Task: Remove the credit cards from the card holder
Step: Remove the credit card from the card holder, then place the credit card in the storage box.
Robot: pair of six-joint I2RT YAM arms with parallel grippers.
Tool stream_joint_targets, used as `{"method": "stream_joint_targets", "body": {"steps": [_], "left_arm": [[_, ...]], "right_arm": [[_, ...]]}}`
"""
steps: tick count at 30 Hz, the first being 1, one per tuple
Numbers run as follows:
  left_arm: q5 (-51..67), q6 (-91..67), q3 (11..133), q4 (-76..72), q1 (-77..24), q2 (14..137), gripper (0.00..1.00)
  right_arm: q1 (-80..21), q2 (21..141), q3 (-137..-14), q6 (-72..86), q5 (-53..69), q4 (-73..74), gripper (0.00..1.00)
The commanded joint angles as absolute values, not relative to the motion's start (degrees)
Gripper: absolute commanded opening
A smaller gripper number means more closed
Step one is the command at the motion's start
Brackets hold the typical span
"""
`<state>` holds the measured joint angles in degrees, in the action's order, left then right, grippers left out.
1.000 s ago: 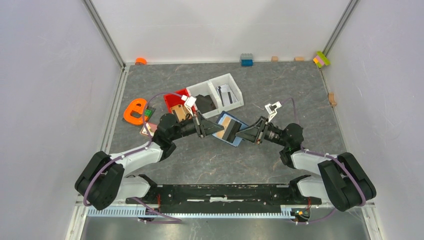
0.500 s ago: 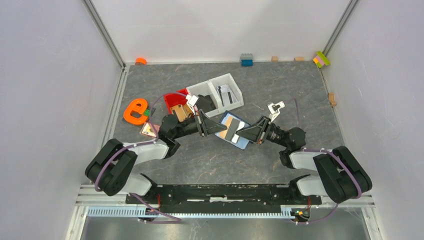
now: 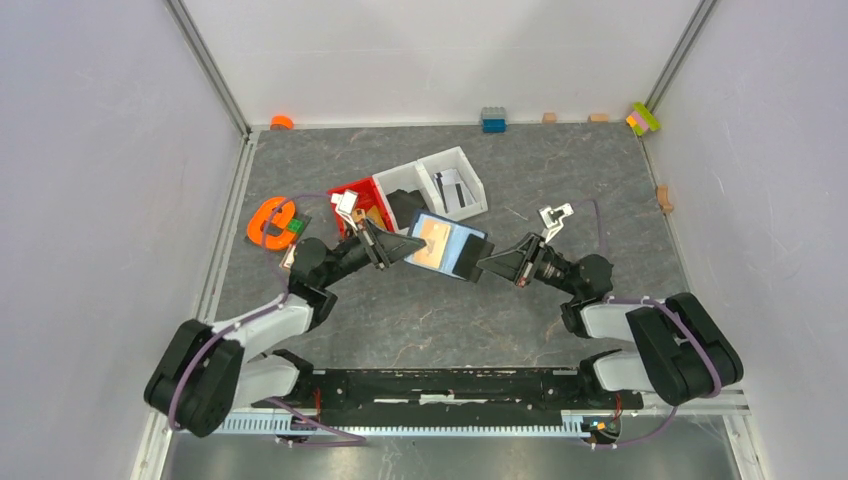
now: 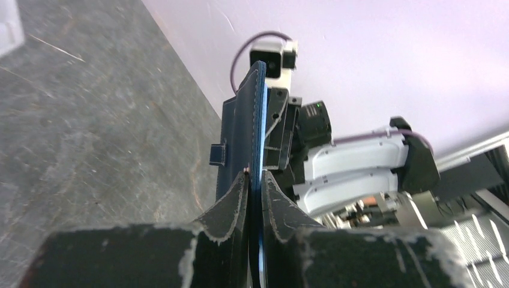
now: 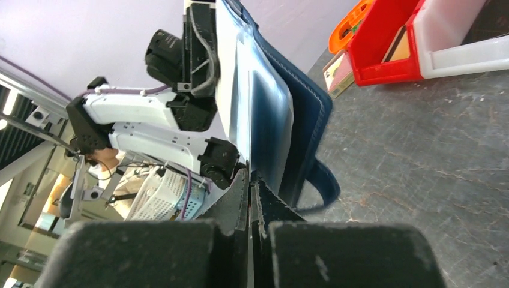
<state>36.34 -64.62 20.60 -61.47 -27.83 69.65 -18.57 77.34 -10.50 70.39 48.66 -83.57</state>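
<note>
1. Top view: the card holder (image 3: 450, 248) is hanging open between the two arms, off the grey mat (image 3: 560, 190) and just in front of the white two-compartment bin (image 3: 440, 157). The left gripper (image 3: 408, 246) is taking its left edge and the right gripper (image 3: 483, 266) is meeting its right edge.
2. The left wrist view is adding what the top view hides. The holder is standing edge-on, with its rim sandwiched between the left fingers, so those jaws are clamping on it. A short strap tab (image 4: 217, 155) is sticking out from the navy outer face.
3. The right wrist view is showing the right fingers pressing fully together. Their tips are sitting at the lower edge of the holder's pale glossy inner panel (image 5: 252, 108). Cannot tell whether they are pinching anything there.
4. Only the top view is showing the credit cards (image 3: 452, 190). Light and dark ones are lying in the right compartment of the white bin, and their number is not resolvable. A tan patch is showing on the holder's inner face, and it is unclear whether that is a card.
5. Counts:
   - two grippers
   - one card holder
   - one white bin
   - one red bin (image 3: 350, 190) beside it
   - one orange e-shaped piece (image 3: 270, 222) further left
   - one blue block (image 3: 493, 120) at the far edge
</note>
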Motion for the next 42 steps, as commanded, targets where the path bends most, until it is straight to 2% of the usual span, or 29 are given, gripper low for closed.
{"method": "stream_joint_targets", "body": {"steps": [1, 5, 14, 19, 27, 33, 42], "left_arm": [[28.4, -58.3, 20.6, -50.2, -26.9, 60.8, 0.02], [17.8, -52.7, 20.2, -35.5, -26.9, 51.5, 0.02], [-2.2, -50.1, 19.6, -16.8, -26.8, 33.6, 0.02], [-6.7, -51.6, 18.8, -14.2, -26.8, 28.9, 0.02], [-11.1, -51.2, 18.0, -9.4, -26.9, 19.8, 0.02], [-14.1, -52.5, 16.9, -8.0, -26.9, 15.3, 0.02], [-13.7, -53.1, 17.1, -7.7, -26.9, 15.9, 0.02]], "right_arm": [[-17.6, 74.1, -10.5, 63.2, 46.4, -78.7, 0.0], [-17.5, 71.2, -12.3, 56.2, 44.8, -67.2, 0.0], [-18.7, 69.6, -20.9, 37.5, 36.6, -40.2, 0.0], [-23.8, 78.3, -31.5, 33.2, 33.3, -32.8, 0.0], [-29.5, 99.8, -60.0, 25.5, 29.0, -13.2, 0.0], [-29.6, 110.0, -72.8, 25.1, 26.3, -9.4, 0.0], [-30.6, 121.0, -86.5, 24.9, 26.9, -5.4, 0.0]]}}
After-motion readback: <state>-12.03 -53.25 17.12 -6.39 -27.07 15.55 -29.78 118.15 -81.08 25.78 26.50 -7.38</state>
